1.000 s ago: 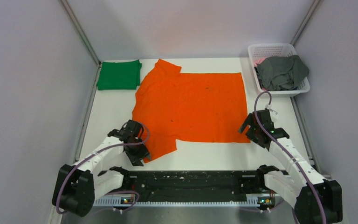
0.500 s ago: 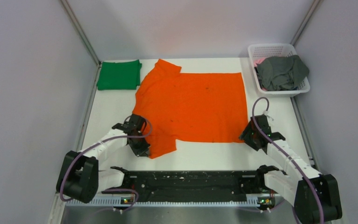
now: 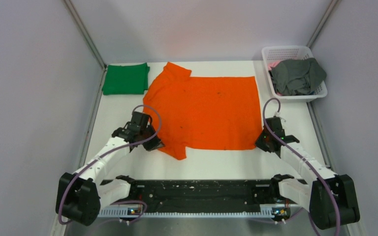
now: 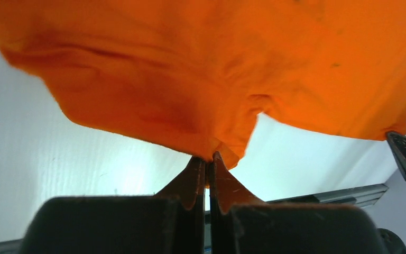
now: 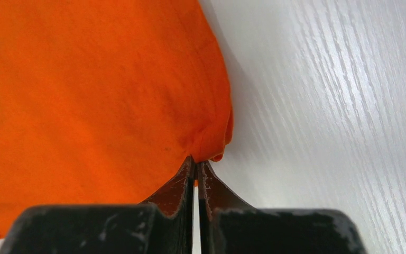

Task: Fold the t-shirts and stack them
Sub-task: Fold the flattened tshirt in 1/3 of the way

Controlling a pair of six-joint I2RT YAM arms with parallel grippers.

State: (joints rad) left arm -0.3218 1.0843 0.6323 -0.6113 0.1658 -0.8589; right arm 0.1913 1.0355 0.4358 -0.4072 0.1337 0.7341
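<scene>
folded shirt (image 3: 126,78): far-left | spread shirt (image 3: 204,110): centre | crumpled shirt (image 3: 298,76): in basket (image 3: 286,50), far-right

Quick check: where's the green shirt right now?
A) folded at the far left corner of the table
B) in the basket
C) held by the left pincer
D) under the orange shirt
A: the green shirt lies folded at the far left corner of the table. The basket at the far right holds the grey shirt.
</scene>
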